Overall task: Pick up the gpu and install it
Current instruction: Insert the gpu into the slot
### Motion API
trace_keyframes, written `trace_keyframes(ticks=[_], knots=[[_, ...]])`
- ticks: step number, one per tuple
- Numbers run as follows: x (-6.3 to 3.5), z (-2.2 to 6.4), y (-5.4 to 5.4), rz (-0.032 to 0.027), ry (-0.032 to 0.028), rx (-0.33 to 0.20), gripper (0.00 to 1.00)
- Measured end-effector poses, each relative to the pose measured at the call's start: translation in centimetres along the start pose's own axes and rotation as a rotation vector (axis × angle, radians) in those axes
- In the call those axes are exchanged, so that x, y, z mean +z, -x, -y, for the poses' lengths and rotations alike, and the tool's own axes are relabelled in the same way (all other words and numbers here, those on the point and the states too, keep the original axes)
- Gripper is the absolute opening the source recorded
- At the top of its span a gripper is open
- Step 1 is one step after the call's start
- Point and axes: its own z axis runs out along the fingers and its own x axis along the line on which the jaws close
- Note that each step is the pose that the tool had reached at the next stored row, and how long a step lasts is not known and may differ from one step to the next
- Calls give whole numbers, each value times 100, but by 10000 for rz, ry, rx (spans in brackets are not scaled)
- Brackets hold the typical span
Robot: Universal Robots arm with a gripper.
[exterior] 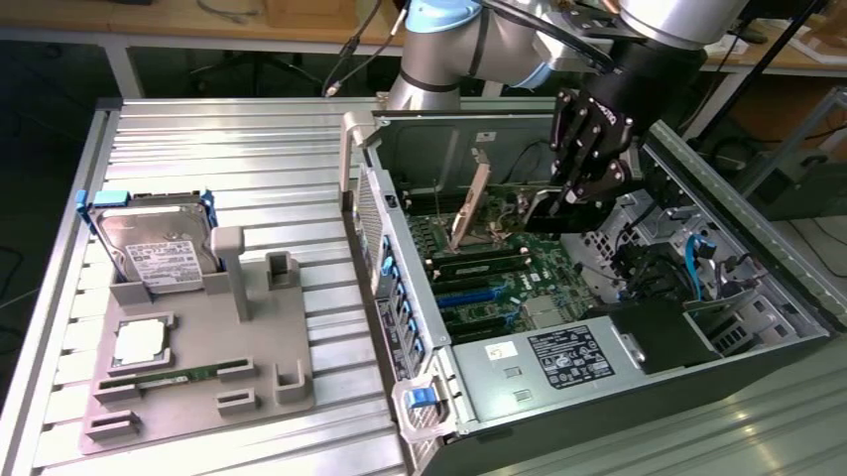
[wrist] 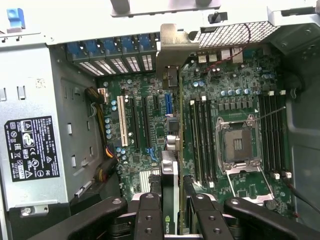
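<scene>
Grips the gpu (wrist: 170, 172) on edge, claw (wrist: 172, 212) clamped on it, inside the open computer case (exterior: 735, 213); narrow gap to the memory slots (wrist: 202, 135), bracket at the case's slotted wall.

A Universal Robots arm (exterior: 437, 50), silver-grey with pale blue joint caps, enters the exterior view at 12 o'clock and bends across toward 2 o'clock. From the wrist (exterior: 677, 18) the black gripper (exterior: 562, 210) hangs down, pointing toward 7 o'clock, its tips just off the frame's centre on the 2 o'clock side. In the wrist view, the jointed black fingers (wrist: 149, 212) are closed from both sides on the gpu (wrist: 170, 170).
</scene>
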Motion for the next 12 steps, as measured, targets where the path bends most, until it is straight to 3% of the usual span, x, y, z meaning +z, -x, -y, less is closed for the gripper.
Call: trace_keyframes(ticks=[12], knots=[[36, 1, 0, -14, -2, 0, 27]])
